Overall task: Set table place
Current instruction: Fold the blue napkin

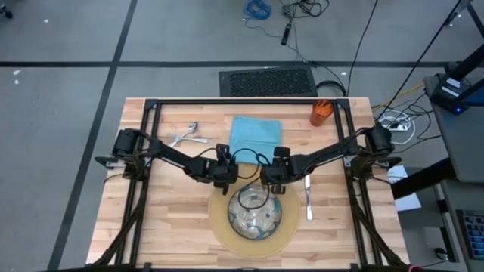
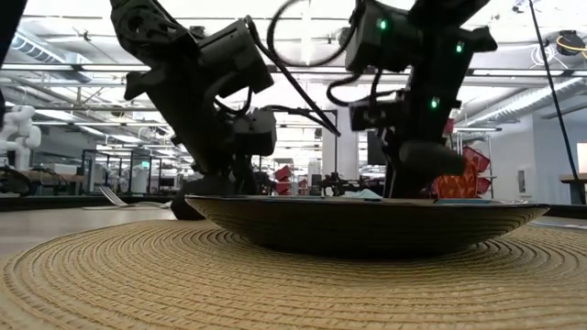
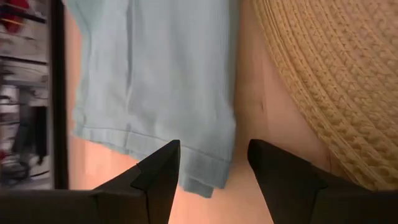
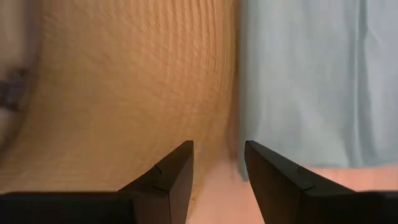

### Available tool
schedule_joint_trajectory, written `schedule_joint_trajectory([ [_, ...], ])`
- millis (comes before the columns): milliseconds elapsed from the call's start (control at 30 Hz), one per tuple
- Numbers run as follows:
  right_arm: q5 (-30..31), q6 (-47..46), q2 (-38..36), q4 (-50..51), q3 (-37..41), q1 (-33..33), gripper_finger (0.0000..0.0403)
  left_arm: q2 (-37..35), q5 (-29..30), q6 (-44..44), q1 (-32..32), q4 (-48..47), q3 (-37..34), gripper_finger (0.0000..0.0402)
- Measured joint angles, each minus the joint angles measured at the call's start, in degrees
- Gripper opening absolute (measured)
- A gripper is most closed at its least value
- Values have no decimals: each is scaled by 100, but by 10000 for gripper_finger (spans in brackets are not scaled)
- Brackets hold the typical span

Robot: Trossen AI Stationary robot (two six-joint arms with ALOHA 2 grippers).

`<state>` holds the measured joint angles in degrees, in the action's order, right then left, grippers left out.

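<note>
Both pincers, left (image 1: 224, 180) and right (image 1: 274, 180), hung parted and empty between the teal napkin (image 1: 255, 137) and the woven mat (image 1: 223, 229) on the counter (image 1: 174, 219). The napkin looked limp; pinching an edge seemed best.

We are in a robotics lab: cables (image 1: 261, 9) litter the grey floor (image 1: 60, 45), with open-plan benches (image 2: 55, 179) beyond.

My table (image 1: 174, 219) — what lies on it

Round mat (image 1: 221, 227) at six o'clock, teal napkin (image 1: 254, 134) at twelve, orange cup (image 1: 321, 112) at one, knife (image 1: 308, 198) at three — fork and spoon (image 1: 187, 134) at ten.
</note>
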<state>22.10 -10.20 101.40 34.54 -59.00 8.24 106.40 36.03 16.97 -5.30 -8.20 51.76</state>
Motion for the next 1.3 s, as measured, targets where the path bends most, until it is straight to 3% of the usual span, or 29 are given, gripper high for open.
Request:
schedule_joint_trajectory([
  [267, 966, 79, 308, 93, 2, 47, 137, 129, 212, 148, 4, 429, 5, 189],
  [767, 909, 217, 313, -91, 2, -114, 137, 121, -482, 153, 446, 572, 68, 184],
  [967, 853, 220, 329, -182, 2, -181, 119, 124, -697, 147, 488, 560, 75, 122],
  [1167, 610, 330, 467, -228, 2, -300, 23, 130, -952, 268, 496, 526, 75, 15],
  [1300, 599, 384, 498, -249, 2, -301, 3, 130, -932, 309, 496, 445, 85, 2],
])
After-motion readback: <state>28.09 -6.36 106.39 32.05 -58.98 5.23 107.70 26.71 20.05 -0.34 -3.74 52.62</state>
